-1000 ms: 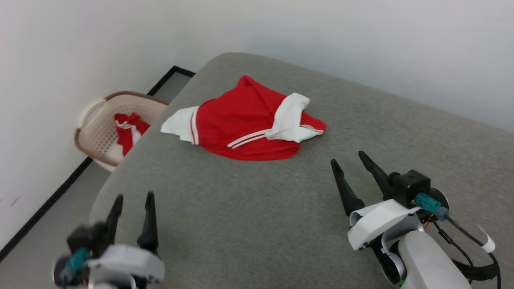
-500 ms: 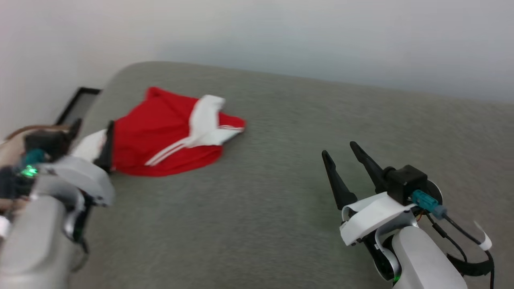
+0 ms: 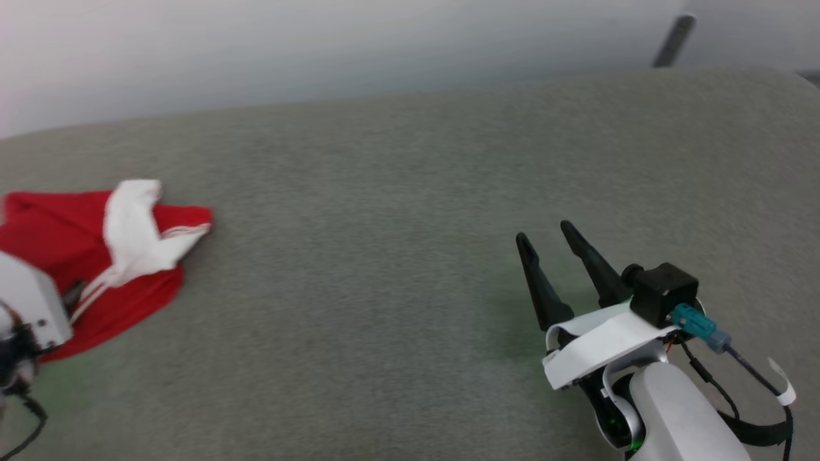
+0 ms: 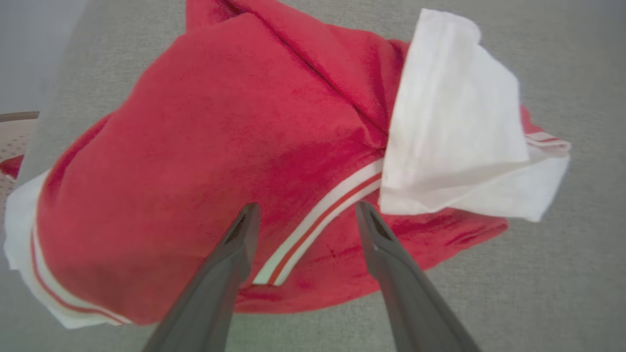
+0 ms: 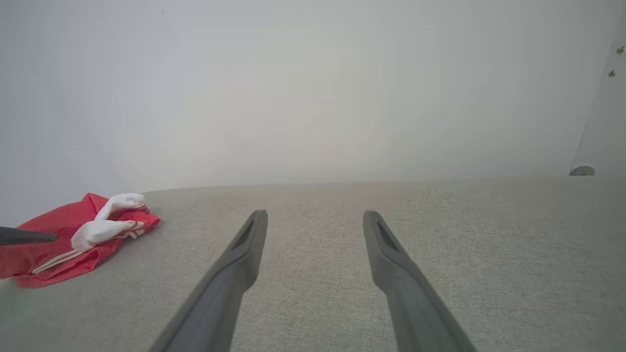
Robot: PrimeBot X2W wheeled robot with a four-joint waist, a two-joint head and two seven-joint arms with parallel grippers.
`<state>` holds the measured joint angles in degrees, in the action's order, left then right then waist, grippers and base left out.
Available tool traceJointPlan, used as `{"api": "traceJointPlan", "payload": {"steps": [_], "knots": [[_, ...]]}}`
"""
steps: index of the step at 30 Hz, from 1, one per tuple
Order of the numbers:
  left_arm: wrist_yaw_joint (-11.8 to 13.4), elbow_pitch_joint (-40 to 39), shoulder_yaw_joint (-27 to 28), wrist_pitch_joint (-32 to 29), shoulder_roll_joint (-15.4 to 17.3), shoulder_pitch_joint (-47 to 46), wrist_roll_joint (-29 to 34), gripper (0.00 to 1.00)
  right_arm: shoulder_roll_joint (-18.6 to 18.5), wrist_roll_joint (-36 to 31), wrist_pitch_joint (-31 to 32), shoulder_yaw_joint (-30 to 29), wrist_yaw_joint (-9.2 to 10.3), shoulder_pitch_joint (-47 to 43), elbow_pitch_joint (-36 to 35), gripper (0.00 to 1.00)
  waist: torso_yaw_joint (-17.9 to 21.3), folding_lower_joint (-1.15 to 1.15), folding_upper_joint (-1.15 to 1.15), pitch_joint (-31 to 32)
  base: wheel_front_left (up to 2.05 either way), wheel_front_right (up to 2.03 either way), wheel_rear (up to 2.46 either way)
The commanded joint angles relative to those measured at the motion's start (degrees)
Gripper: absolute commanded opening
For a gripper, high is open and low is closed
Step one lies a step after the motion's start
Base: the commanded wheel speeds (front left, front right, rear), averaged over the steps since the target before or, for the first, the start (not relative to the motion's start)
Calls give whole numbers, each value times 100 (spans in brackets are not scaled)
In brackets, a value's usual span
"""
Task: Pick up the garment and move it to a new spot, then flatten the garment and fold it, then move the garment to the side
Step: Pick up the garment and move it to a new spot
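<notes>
The left hand (image 4: 307,208) was wide open, just over the red garment (image 4: 195,146). The right hand (image 3: 544,232) was open too, holding nothing. The garment lay far off to its left on the grey worktop (image 3: 384,192).

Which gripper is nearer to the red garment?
Left. The left gripper hovers open right over the garment. The right gripper, also open, is far to the garment's right, above the grey surface.

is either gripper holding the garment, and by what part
Nothing is held. The left gripper points at the garment with jaws open, not closed on cloth; the right gripper is open, apart from it.
</notes>
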<state>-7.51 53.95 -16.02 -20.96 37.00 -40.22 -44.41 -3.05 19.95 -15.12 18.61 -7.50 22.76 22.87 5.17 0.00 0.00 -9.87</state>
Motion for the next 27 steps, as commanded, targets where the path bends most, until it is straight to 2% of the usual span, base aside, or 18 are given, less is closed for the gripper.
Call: {"api": "traceJointPlan", "payload": {"steps": [1,6,14,18,19,20,21,22,27], "knots": [[9,78,-24,-87,18,-59,-81,100,15,65,-2,-38,2,68,-48,100,579,0,0,-355,0,0,0],[7,494,-119,-475,264,-207,-364,100,17,182,-3,59,2,171,-172,100,750,0,0,-570,0,0,0],[13,922,-213,-482,175,-198,-525,100,16,83,-2,163,2,406,-169,100,843,0,0,-847,0,0,0],[12,945,-345,-630,25,-156,-650,100,18,165,-2,199,2,477,-217,100,813,0,0,-925,0,0,0],[11,879,-402,-666,-17,-129,-686,84,17,200,-2,246,2,484,-205,100,797,0,0,-920,0,0,0],[10,794,-449,-679,-46,-107,-741,40,16,199,-2,281,2,500,-183,100,769,0,0,-914,0,0,0],[5,754,-449,-679,-47,-89,-823,14,16,207,-2,313,2,514,-170,100,746,0,0,-895,0,0,0],[5,708,-455,-647,-33,-88,-859,0,16,225,-3,328,2,518,-163,100,722,0,0,-870,0,0,0],[-13,416,-597,-322,99,-113,-978,0,10,299,-3,204,2,471,-165,100,545,0,0,-630,0,0,0]]}}
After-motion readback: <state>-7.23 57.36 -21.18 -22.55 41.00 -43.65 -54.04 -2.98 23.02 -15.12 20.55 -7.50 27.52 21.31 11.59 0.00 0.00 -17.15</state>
